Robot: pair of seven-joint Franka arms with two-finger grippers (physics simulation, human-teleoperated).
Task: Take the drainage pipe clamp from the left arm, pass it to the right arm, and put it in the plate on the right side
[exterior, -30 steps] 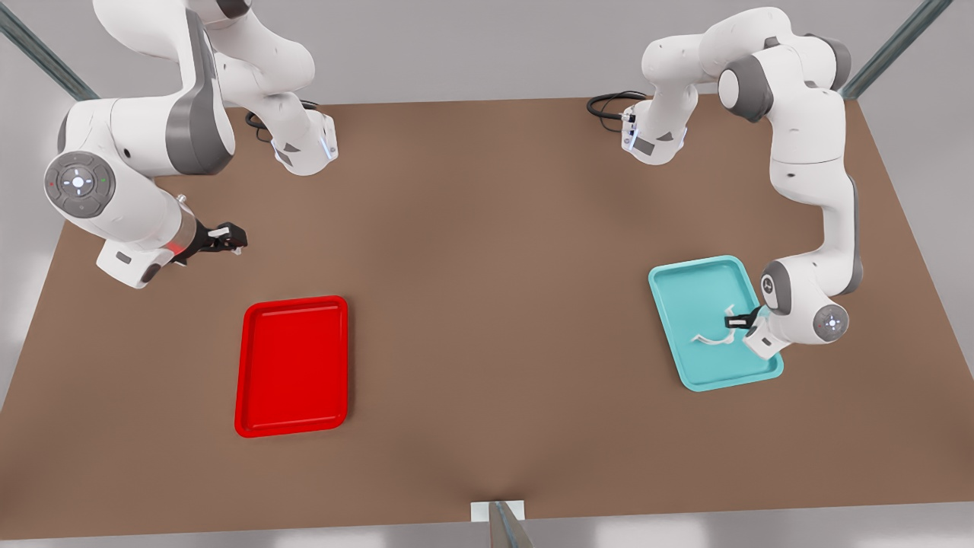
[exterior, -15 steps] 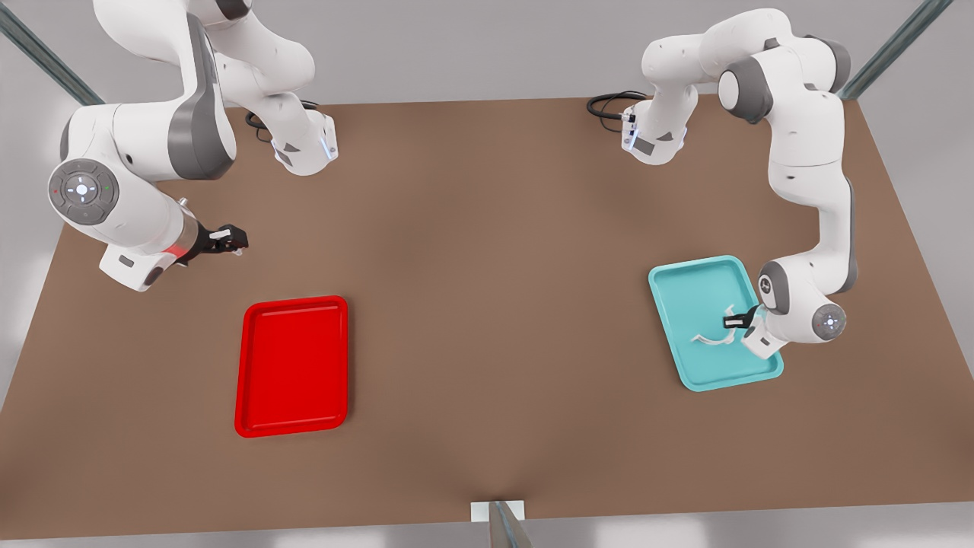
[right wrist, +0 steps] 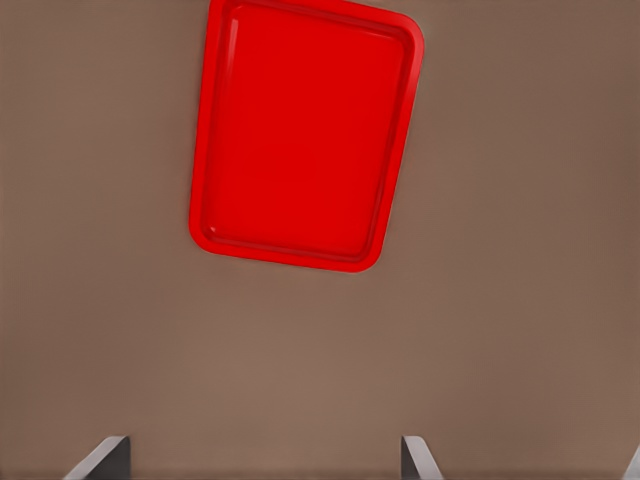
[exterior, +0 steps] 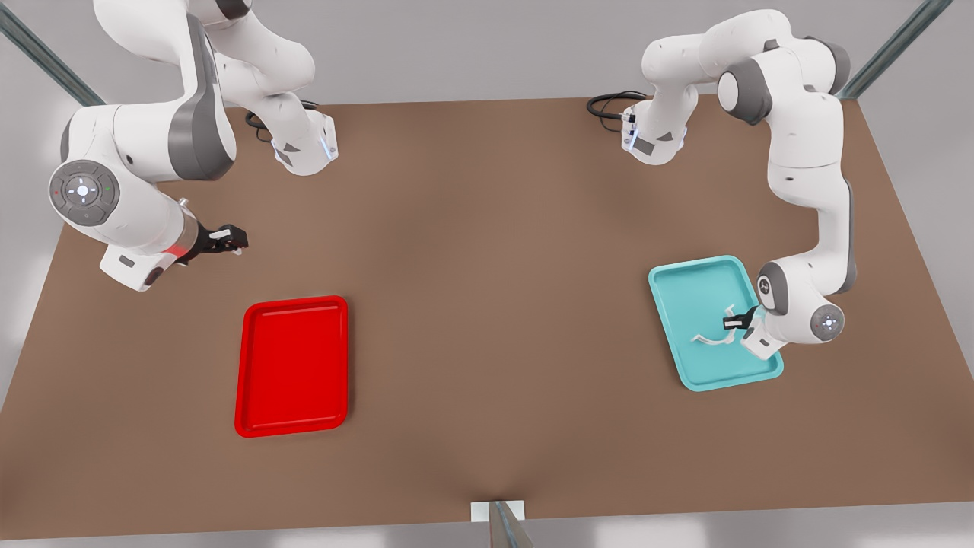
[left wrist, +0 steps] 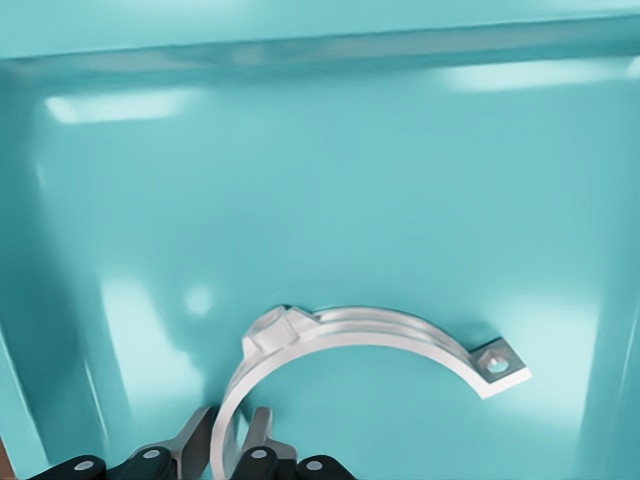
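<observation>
Brown table; left gripper fingers pinching drainage pipe clamp in teal tray; right gripper fingers spread, empty.

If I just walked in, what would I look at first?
Probably the bright red tray, lying empty on the brown table toward the front view's left, and the teal tray toward the front view's right. In the teal tray the left hand is closed on a thin white pipe clamp. The right hand waits open above bare table, beyond the red tray.
</observation>
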